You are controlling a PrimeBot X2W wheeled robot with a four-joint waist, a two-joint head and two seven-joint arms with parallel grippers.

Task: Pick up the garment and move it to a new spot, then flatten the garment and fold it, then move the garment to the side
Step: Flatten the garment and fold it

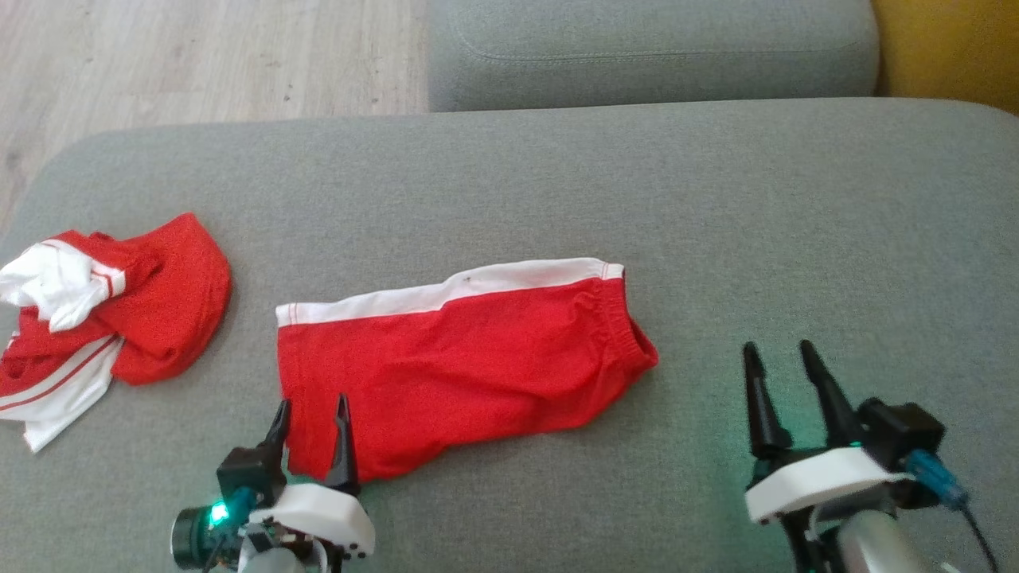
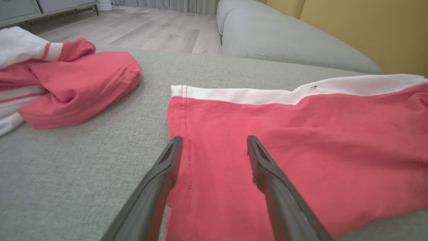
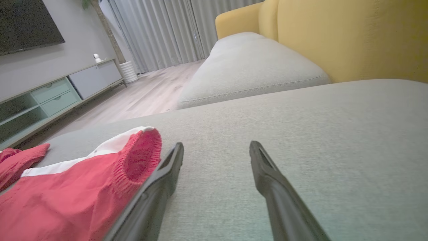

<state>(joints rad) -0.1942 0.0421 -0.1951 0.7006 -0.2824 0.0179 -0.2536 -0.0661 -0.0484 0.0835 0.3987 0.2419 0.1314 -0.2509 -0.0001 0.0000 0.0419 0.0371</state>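
Red shorts [image 1: 470, 366] laid flat mid grey cushion [image 1: 557, 183]. Left gripper [image 1: 312, 404] spread wide over shorts' near-left corner, nothing gripped. Right gripper [image 1: 777, 347] spread wide, empty, held near waistband end, apart from fabric. Crumpled red-white garment [image 1: 151, 302] seen at left.

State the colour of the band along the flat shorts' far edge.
White band, best in left wrist view.

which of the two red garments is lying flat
The red shorts, spread out in the middle of the cushion; the crumpled garment at the left end is bunched in a heap.
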